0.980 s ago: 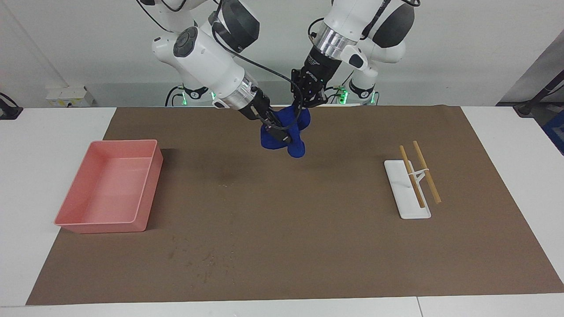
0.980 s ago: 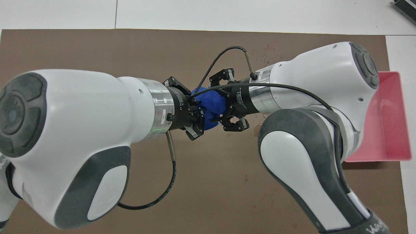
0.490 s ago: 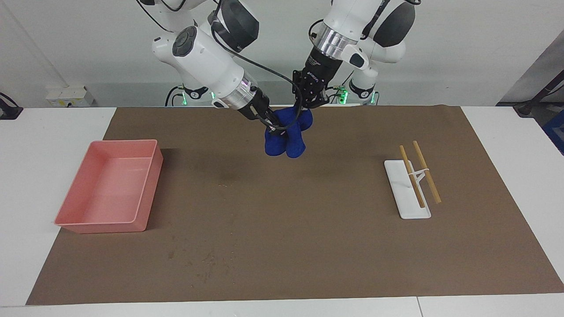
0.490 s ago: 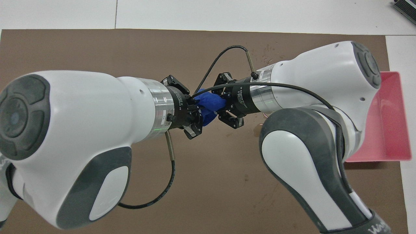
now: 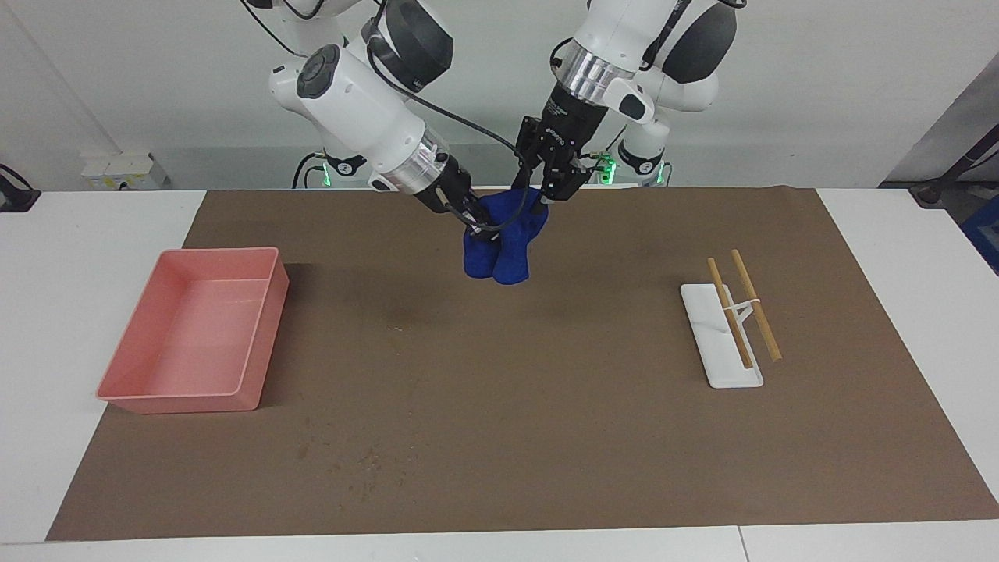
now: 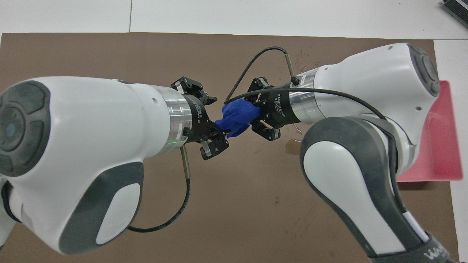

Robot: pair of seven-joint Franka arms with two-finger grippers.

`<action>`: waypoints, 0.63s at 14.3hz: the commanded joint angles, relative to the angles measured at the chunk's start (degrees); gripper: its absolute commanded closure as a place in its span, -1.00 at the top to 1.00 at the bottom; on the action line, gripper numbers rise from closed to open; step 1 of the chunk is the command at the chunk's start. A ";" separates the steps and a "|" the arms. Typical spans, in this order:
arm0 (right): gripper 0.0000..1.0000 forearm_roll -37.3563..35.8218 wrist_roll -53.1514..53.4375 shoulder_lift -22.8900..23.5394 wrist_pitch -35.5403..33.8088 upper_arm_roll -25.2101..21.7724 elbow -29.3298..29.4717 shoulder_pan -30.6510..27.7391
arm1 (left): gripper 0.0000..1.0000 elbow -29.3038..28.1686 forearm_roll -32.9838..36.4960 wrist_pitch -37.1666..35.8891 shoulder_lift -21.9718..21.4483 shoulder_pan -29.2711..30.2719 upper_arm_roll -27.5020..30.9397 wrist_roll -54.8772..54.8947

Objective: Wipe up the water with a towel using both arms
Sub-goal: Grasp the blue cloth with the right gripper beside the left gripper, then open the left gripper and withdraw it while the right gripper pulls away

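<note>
The towel (image 5: 499, 238) (image 6: 237, 118) hangs in the air between the two grippers, up above the brown mat (image 5: 499, 406) (image 6: 109, 51). The right gripper (image 5: 474, 219) (image 6: 260, 119) comes in from the tray's end of the table and pinches one side of the towel, with its jaws closed on the cloth. The left gripper (image 5: 544, 195) (image 6: 215, 126) comes in from the other end. Its tip is right at the top edge of the towel, touching it, but its jaws are open and letting go of the cloth. Most of the towel droops down below both sets of jaws in a bunchy lump.

A pink tray (image 5: 195, 332) (image 6: 444, 146) sits on the mat toward the right arm's end. A white holder (image 5: 714, 343) with two sticks (image 5: 741, 308) across it sits toward the left arm's end. Little wet spots (image 6: 292, 144) show on the mat under the right arm.
</note>
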 commanded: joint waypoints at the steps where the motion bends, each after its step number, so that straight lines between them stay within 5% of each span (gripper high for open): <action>1: -1.00 -0.66 -1.92 -0.60 0.27 0.15 -0.90 -2.39 | 1.00 -0.58 0.81 -4.59 -1.31 2.69 0.60 6.86; 9: -1.00 -16.20 -23.88 0.45 6.49 0.24 -10.81 -8.89 | 1.00 -0.66 4.41 -18.40 -2.98 17.53 0.69 38.04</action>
